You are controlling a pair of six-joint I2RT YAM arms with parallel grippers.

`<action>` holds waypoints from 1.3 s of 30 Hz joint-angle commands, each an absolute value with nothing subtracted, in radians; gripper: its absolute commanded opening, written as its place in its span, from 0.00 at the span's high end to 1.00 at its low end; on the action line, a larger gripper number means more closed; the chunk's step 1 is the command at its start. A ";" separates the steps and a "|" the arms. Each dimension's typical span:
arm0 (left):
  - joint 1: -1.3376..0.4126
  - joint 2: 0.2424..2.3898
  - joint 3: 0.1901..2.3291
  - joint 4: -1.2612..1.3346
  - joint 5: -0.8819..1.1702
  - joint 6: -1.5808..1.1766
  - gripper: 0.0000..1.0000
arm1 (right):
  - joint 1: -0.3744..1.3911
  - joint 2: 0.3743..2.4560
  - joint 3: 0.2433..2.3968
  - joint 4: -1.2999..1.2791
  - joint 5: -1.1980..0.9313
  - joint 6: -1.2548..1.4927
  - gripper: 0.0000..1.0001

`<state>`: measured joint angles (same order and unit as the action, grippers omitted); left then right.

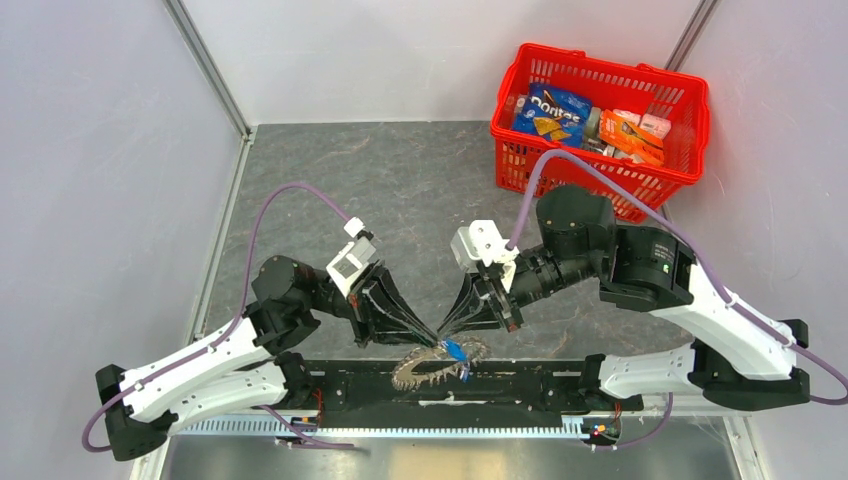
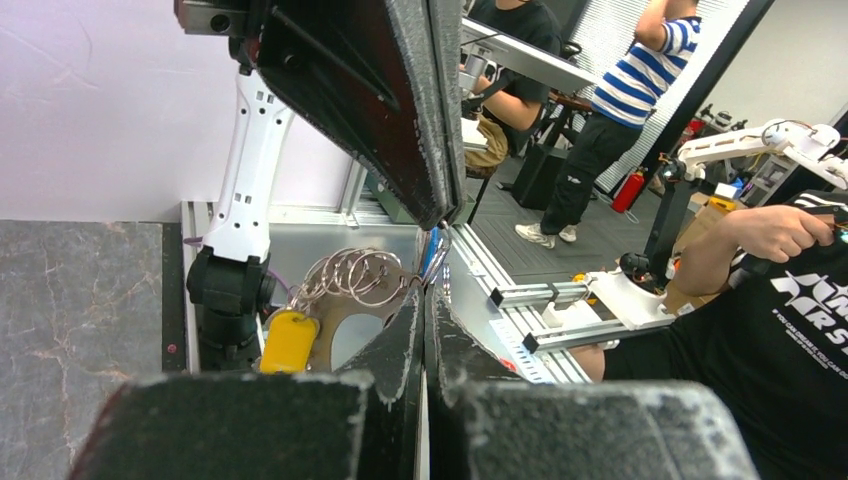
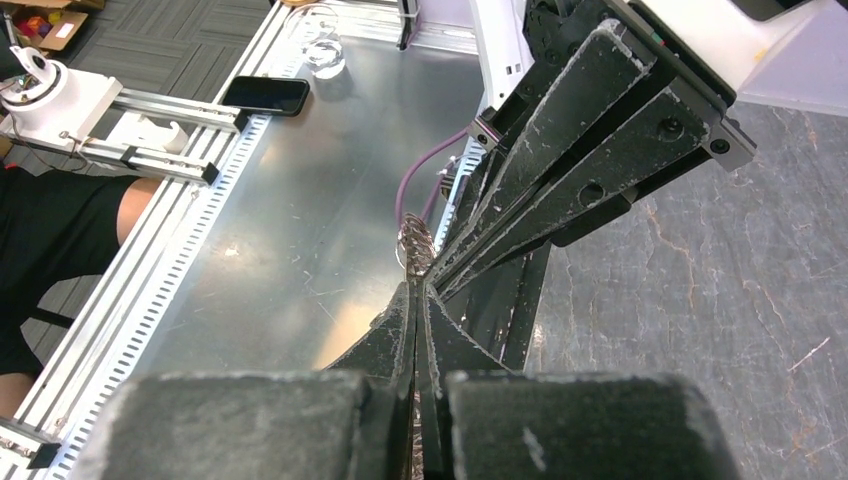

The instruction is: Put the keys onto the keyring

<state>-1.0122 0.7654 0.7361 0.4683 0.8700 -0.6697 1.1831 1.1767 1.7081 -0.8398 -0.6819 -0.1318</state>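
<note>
Now my left gripper (image 1: 431, 337) and right gripper (image 1: 449, 331) are both pinched shut, tip to tip (contents unclear), with the keyring (image 1: 428, 368) just base-side and the blue key (image 1: 455, 350) toward the right.

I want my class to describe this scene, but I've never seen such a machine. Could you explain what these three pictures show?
These are two robot arms bolted at the near edge of a grey table. One picture looks down from above; the other two come from cameras on the wrists, looking along each arm's own fingers. The left hand and right hand are both pinched shut, tips together at the keyring, a loop of metal pieces with a yellow tag. The right hand seems to hold it; what the left pinches is unclear. A blue-headed key sits at the ring. A red basket of snack packets stands far right.
</note>
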 commanded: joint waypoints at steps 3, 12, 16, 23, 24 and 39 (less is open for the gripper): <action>-1.017 0.754 0.796 0.506 0.916 -0.654 0.98 | 1.189 1.193 1.740 -0.850 -0.694 -0.169 1.00; -1.018 0.760 0.798 0.513 0.925 -0.658 0.98 | 1.189 1.204 1.752 -0.851 -0.687 -0.170 1.00; -1.018 0.763 0.793 0.509 0.920 -0.659 0.98 | 1.188 1.206 1.764 -0.854 -0.699 -0.169 1.00; -1.018 0.738 0.781 0.478 0.911 -0.637 0.97 | 1.189 1.197 1.777 -0.857 -0.701 -0.173 1.00; -1.018 0.734 0.778 0.471 0.909 -0.635 0.97 | 1.189 1.197 1.776 -0.858 -0.702 -0.173 1.00; -1.018 0.557 0.723 0.198 0.674 -0.528 0.88 | 1.188 1.088 1.427 -0.708 -0.468 -0.014 0.99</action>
<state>-1.0122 0.5869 0.7433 0.2546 0.7776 -0.5911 1.1831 1.0946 1.5112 -0.8127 -0.5835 -0.1017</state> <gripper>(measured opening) 0.096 0.006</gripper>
